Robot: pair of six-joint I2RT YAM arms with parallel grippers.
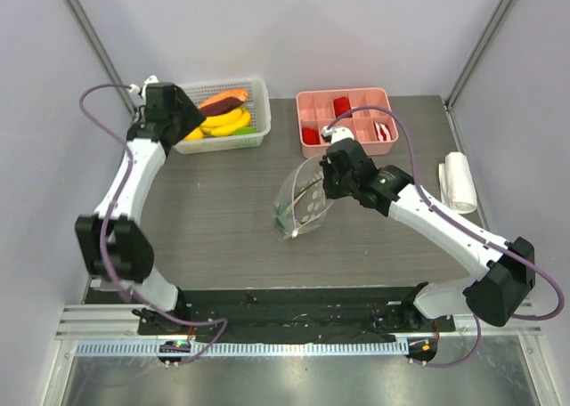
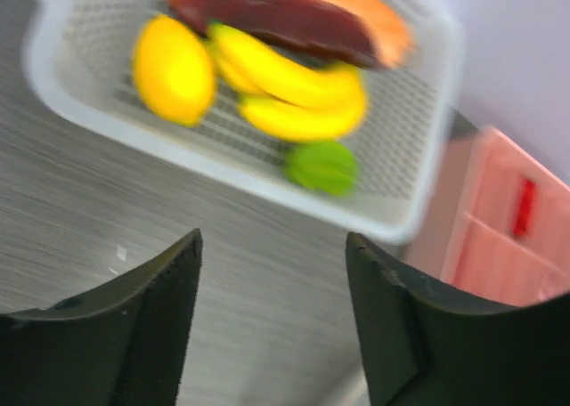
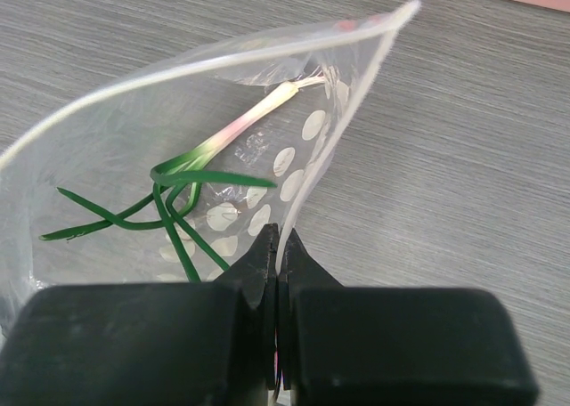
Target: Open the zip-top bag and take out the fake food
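The zip-top bag (image 1: 303, 206) is clear with white dots and stands open in the middle of the table. My right gripper (image 1: 328, 182) is shut on its white zip edge (image 3: 343, 121), its jaws (image 3: 280, 239) pinching the strip. A green spring-onion piece (image 3: 200, 152) lies inside the bag (image 3: 116, 148). The white basket (image 1: 258, 112) at the back left holds the orange-and-maroon sausage (image 2: 285, 19), yellow bananas (image 2: 294, 90), a yellow fruit (image 2: 174, 68) and a small green piece (image 2: 322, 166). My left gripper (image 2: 273, 241) is open and empty, just in front of the basket (image 2: 80, 103), and shows at the basket's left end in the top view (image 1: 183, 114).
A pink divided tray (image 1: 307, 103) with red and white blocks stands at the back, right of the basket; its corner shows in the left wrist view (image 2: 517, 246). A white roll (image 1: 459, 182) lies at the table's right edge.
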